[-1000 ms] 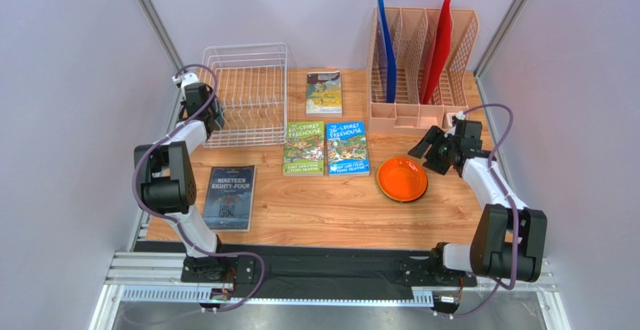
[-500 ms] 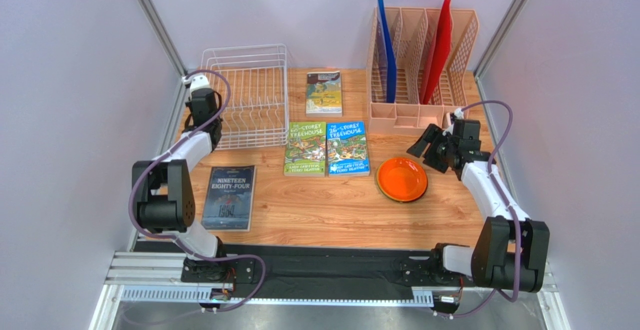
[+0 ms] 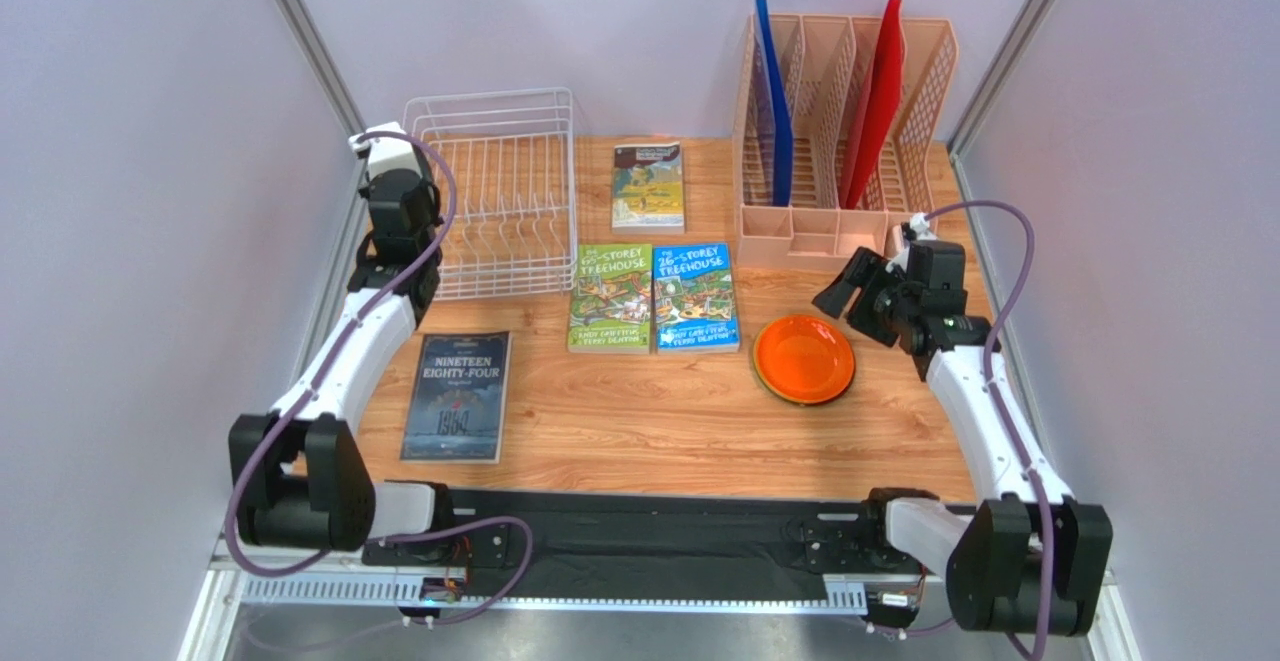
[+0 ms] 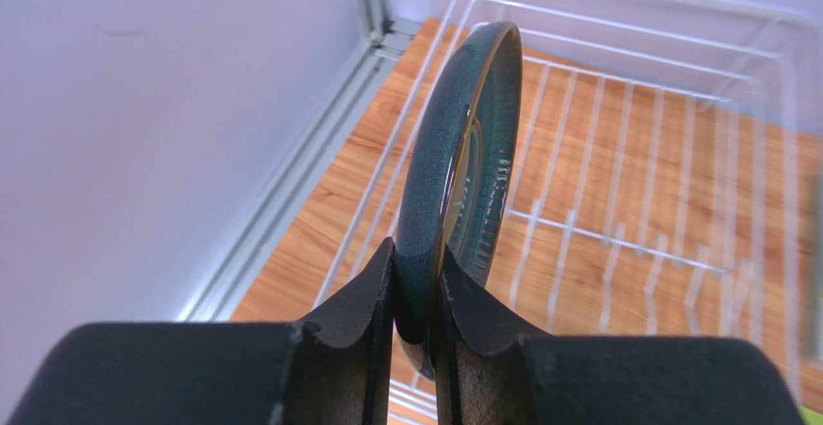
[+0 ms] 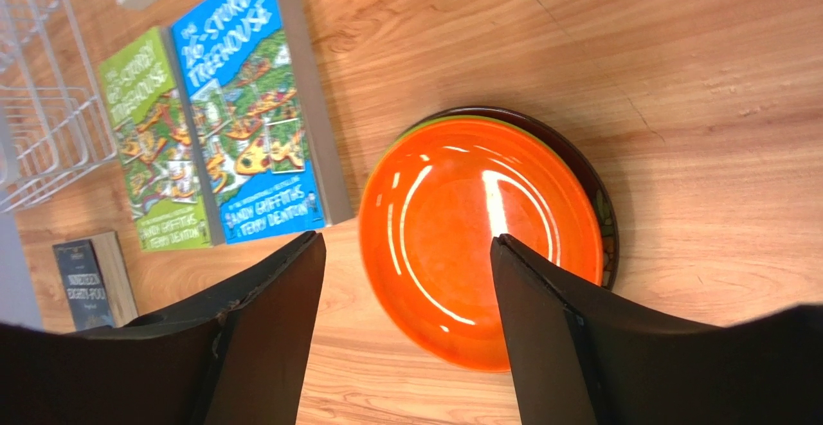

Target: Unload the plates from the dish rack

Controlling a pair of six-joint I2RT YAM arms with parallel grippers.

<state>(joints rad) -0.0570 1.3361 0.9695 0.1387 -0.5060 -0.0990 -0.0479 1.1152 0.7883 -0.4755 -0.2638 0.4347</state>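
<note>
My left gripper [image 3: 394,199] [image 4: 417,266] is shut on the rim of the dark grey plate [image 4: 464,155] and holds it upright on edge over the left side of the white wire dish rack [image 3: 496,189] [image 4: 657,155]. In the top view the gripper hides this plate. The orange plate [image 3: 804,358] [image 5: 464,222] lies on top of a stack on the table, with a lime green rim [image 5: 415,128] and the dark red patterned plate [image 5: 604,222] under it. My right gripper [image 3: 860,294] [image 5: 406,240] is open and empty above the stack's right side.
Three colourful books [image 3: 652,295] lie mid-table and a dark book [image 3: 458,391] lies front left. A peach file organizer [image 3: 842,136] with blue and red folders stands back right. Walls close in on both sides.
My left arm has stretched out, and its gripper has shifted slightly toward the back along the rack's left edge. The right gripper has hardly moved.
</note>
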